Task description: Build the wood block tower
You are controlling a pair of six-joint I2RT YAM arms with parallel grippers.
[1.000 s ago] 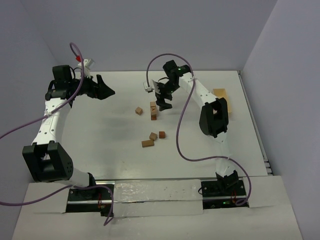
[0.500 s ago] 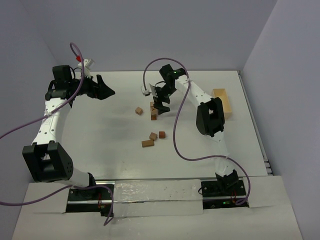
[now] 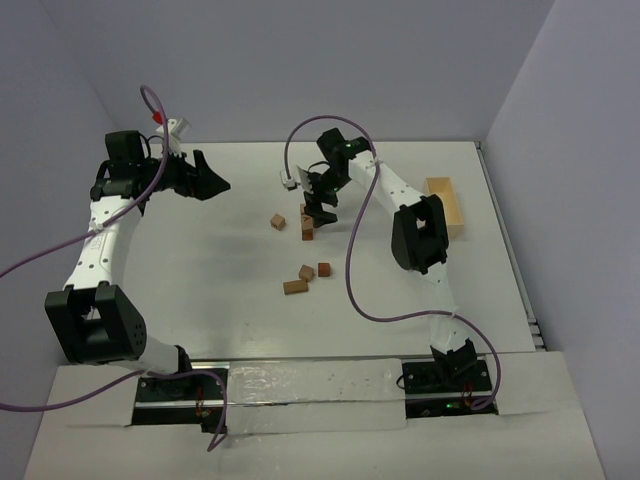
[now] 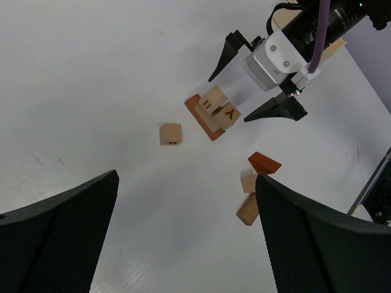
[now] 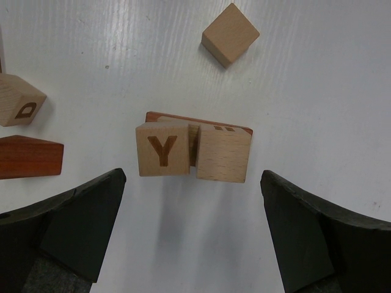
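A: Where is the tower?

B: Mid-bench. The tower (image 3: 308, 226) is only a start: a red bar (image 5: 183, 117) lying flat with a tan bar on it and two tan cubes on top, side by side. One is the Y cube (image 5: 162, 149); the other cube (image 5: 223, 152) has two short marks at its top edge. They touch or nearly touch.

A: And the pincers?

B: The right pincer (image 3: 320, 210) hangs right over that pair, jaws wide, gripping nothing. The left pincer (image 3: 212, 174) is also wide open and empty, well apart to the left.

A: What would make the step go well?

B: It looks like work on the top layer. The fingers straddle both cubes, so any descent should stay centred, or one tip would likely push a cube off the bar. If it goes for another block, a straight rise first seems safest.

A: What is left to stack?

B: A loose cube (image 5: 229, 33) just beside the tower, then a D cube (image 5: 18, 101), a red wedge (image 5: 27, 157) and a tan bar (image 4: 247, 210) nearer the arms. All are plain wood with sharp edges, light tan or reddish-brown.
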